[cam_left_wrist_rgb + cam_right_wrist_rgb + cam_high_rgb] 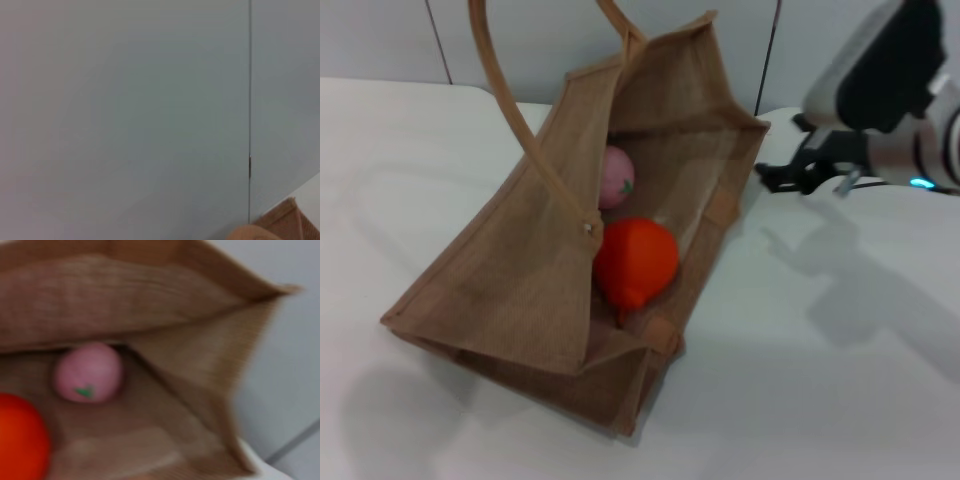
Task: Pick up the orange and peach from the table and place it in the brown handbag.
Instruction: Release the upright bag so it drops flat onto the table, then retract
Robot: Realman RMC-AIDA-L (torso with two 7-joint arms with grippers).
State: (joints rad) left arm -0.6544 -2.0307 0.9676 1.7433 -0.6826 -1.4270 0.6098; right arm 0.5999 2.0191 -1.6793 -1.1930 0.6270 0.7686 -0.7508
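The brown handbag (510, 280) lies tilted on the white table with its mouth open toward the right. Its handles rise out of the top of the head view. The orange (635, 262) sits inside near the mouth. The peach (616, 176) lies deeper inside, behind it. The right wrist view looks into the bag (125, 295) and shows the peach (89, 371) and part of the orange (20, 435). My right gripper (776, 165) is open and empty, just outside the bag's right rim. My left gripper is out of view.
The white table (840, 380) spreads around the bag. A grey panelled wall (380, 40) stands behind it. The left wrist view shows the wall (125, 115) and a corner of the bag (287, 222).
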